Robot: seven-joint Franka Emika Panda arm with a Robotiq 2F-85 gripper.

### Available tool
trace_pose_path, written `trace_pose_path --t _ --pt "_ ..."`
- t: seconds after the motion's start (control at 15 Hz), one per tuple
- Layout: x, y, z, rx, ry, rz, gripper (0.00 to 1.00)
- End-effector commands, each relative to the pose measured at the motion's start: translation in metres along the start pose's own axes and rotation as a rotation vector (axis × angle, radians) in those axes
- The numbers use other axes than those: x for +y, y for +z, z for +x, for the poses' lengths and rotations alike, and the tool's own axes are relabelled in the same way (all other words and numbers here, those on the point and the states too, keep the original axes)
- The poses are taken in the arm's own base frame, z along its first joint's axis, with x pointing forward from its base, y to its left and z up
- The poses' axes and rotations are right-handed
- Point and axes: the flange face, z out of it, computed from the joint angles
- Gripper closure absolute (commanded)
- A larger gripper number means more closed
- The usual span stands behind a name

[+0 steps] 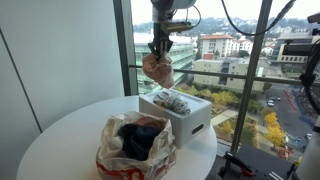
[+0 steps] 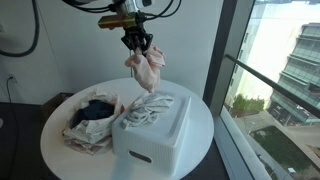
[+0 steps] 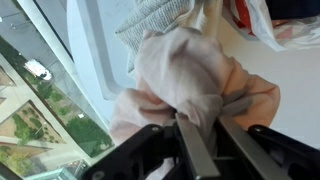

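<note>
One pink cloth | pinched in claw | hanging above white box

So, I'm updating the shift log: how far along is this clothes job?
Done: dark clothes sit in the bag. In hand: the gripper is shut on a pink cloth, hanging above the box. Left: the cloth is not yet set down, and a pale knit piece lies on the white box.

- An exterior view looks across the bench toward the window.
- An exterior view faces the wall.
- Both exterior views share the bench and box.
- The wrist view sits close behind the tool.
</note>
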Motion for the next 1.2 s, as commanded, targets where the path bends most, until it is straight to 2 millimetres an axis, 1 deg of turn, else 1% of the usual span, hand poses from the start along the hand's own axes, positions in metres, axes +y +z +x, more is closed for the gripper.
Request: trace_pose_path --t 0.0,0.13,0.27,0.4,0.47,0.53,0.6,0.67,0.73,0.93,1.07,1.13 --pt "-0.045 -0.065 -0.045 0.071 -0.154 -0.021 0.9" --pt "-0.082 -0.092 -0.072 0.053 -0.259 -0.011 0.9" --pt "-0.125 -0.111 -0.101 0.005 -0.343 0.003 0.91" --pt "-0.158 -0.103 -0.113 -0.076 -0.434 0.059 0.91" --pt "-0.174 -0.093 -0.117 -0.109 -0.474 0.079 0.91" --pt "-0.186 -0.084 -0.12 -0.133 -0.517 0.105 0.91" --pt "-0.196 -0.069 -0.119 -0.153 -0.548 0.106 0.91" --pt "-0.204 -0.05 -0.115 -0.151 -0.56 0.079 0.91" --pt "-0.207 -0.034 -0.112 -0.162 -0.569 0.07 0.91" --pt "-0.218 0.022 -0.104 -0.232 -0.593 0.095 0.91" --pt "-0.227 0.061 -0.107 -0.287 -0.616 0.098 0.91" --pt "-0.231 0.077 -0.111 -0.32 -0.628 0.099 0.91"
